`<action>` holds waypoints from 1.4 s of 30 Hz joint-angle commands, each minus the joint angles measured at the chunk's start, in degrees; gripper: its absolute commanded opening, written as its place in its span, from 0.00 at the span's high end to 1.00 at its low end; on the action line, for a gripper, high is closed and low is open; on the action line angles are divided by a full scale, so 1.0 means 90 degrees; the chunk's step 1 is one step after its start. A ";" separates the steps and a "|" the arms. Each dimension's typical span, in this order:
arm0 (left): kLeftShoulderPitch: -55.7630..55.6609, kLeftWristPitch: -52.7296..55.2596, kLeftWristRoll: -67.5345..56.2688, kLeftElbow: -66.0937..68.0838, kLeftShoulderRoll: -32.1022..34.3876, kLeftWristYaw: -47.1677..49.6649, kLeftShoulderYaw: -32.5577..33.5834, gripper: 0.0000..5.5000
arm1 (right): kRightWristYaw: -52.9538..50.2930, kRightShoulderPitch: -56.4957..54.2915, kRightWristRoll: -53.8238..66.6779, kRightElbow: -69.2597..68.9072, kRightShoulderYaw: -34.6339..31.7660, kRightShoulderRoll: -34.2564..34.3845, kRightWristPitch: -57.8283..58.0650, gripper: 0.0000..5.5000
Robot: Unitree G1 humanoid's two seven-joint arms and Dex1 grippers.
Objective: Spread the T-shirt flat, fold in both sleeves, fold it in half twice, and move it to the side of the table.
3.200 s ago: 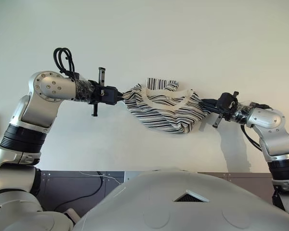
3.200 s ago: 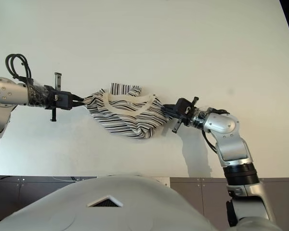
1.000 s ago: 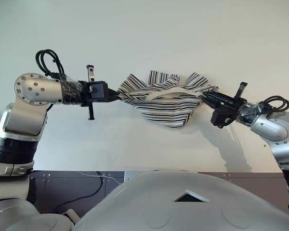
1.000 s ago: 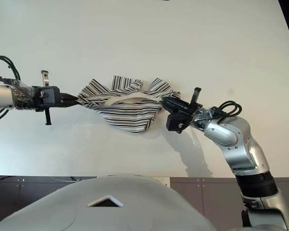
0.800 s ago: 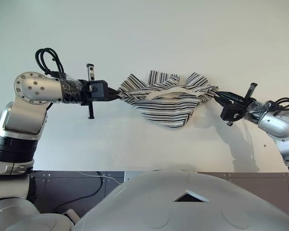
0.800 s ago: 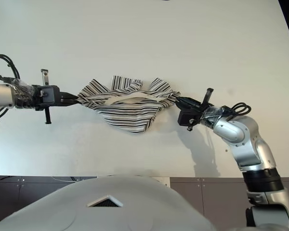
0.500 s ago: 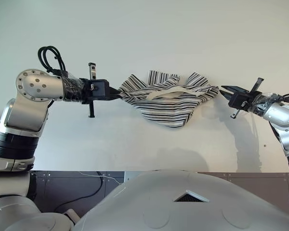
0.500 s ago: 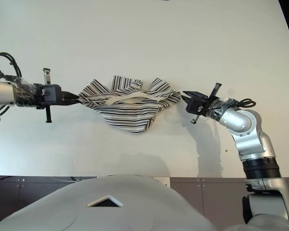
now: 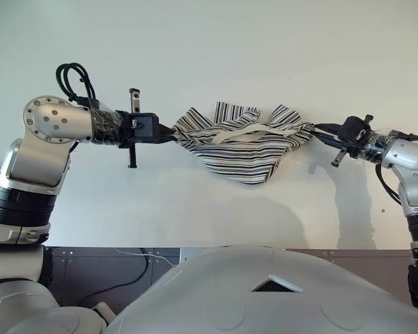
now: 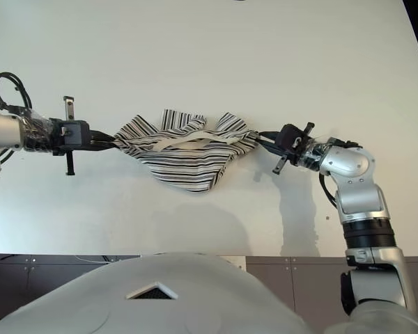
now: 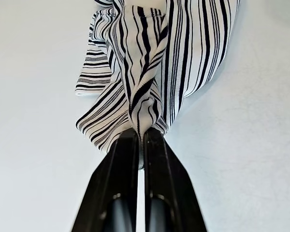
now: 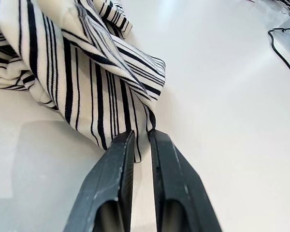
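I have the black-and-white striped T-shirt with a cream neckband point(image 9: 244, 142) lying bunched near the middle of the flat white desk point(image 9: 209, 42), stretched between my two arms. The left claw point(image 9: 173, 134) sits at the 9 o'clock end of the cloth. In the left wrist view its black fingers point(image 11: 123, 159) are pressed together on a twisted corner of fabric. The right claw point(image 9: 319, 131) sits at the 3 o'clock end, and its fingers point(image 12: 116, 164) are almost together with a thin striped edge pinched between them.

I judge that the two grips are on opposite ends so that a pull outward can open the bundle. This is the spreading step; sleeves and folds are not yet begun. The cloth between the claws is wrinkled. One loose flap hangs toward 6 o'clock and a small fold stands up toward 12 o'clock, so the T-shirt is far from flat.

For moving, the bare desk is wide toward 12 o'clock, and there is room past both claws at 9 and 3 o'clock. The desk's near edge at 6 o'clock is closer to the cloth, so I would drag that way with care. The right grip holds little fabric and may slip under tension.
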 commanded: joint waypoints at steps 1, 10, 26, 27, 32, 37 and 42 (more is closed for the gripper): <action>-0.0155 -0.0091 0.0113 0.0084 0.0016 -0.0142 -0.0045 0.98 | 0.0272 -0.0256 0.0181 0.0245 -0.0125 -0.0020 0.0269 0.89; -0.0198 -0.0181 0.0151 0.0167 0.0040 -0.0229 -0.0086 0.98 | 0.1001 -0.0564 0.0408 0.0407 -0.0013 0.0091 0.0852 0.89; -0.0271 -0.0356 0.0217 0.0332 0.0015 -0.0350 -0.0132 0.98 | 0.1633 -0.1347 0.0350 0.1187 0.0129 0.0217 0.1119 0.77; -0.0273 -0.0367 0.0216 0.0338 0.0015 -0.0355 -0.0135 0.98 | 0.1638 -0.1414 0.0313 0.1274 0.0142 0.0239 0.1113 0.77; -0.0322 -0.0394 0.0226 0.0377 0.0004 -0.0377 -0.0153 0.98 | 0.1671 -0.1663 0.0254 0.1583 0.0148 0.0313 0.1006 0.77; -0.0326 -0.0389 0.0226 0.0381 -0.0011 -0.0377 -0.0150 0.98 | 0.1851 -0.1476 0.0383 0.1359 0.0115 0.0293 0.1079 0.93; -0.0370 -0.0387 0.0233 0.0407 -0.0037 -0.0381 -0.0160 0.98 | 0.1850 -0.1378 0.0418 0.1203 0.0097 0.0333 0.1126 0.97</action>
